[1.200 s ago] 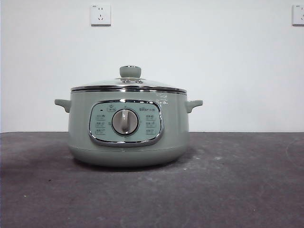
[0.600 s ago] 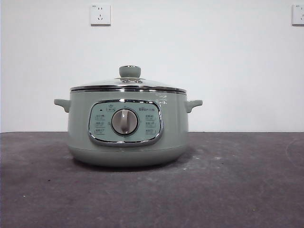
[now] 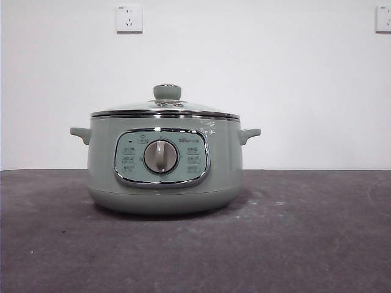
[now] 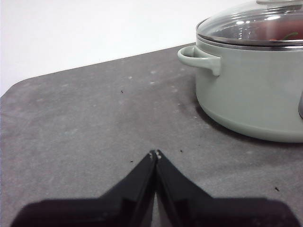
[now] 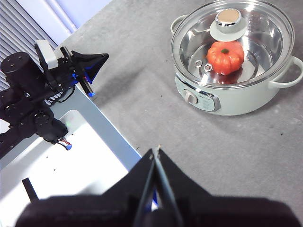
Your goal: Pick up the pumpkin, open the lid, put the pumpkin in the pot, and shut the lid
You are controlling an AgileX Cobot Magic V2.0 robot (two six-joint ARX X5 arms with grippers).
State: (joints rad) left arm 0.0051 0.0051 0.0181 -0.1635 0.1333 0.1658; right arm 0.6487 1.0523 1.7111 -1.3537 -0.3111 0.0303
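Presently, the pot (image 3: 164,162) stood upright on the dark grey desk (image 3: 305,244), its chrome-framed control panel and silver dial (image 3: 160,157) facing the front camera. The lid (image 3: 165,110) sat level on the pot's rim, closed, with its sage-green knob (image 3: 167,92) uppermost. Seen from above in the right wrist view, the pumpkin (image 5: 226,57) lay inside the pot (image 5: 236,101) under the glass lid (image 5: 232,45), resting on the shiny inner floor just beside the knob (image 5: 228,21); its stem end pointed upward. In the left wrist view only a blurred reddish patch showed through the glass of the lid (image 4: 255,26), and the pot (image 4: 251,94) with one side handle (image 4: 199,56) stood well apart from the gripper. The left gripper (image 4: 155,154) was held low over bare desk (image 4: 85,123), its jaws pressed together and holding nothing. The right gripper (image 5: 156,152) was raised high, well apart from the pot, over the desk's near edge beside a white surface (image 5: 71,161); its jaws were likewise closed on nothing. The right wrist view also took in the left gripper (image 5: 87,64) at the desk's edge, clear of the pot. Neither arm appeared in the front view. Two wall sockets (image 3: 129,18) were fixed to the white wall behind.
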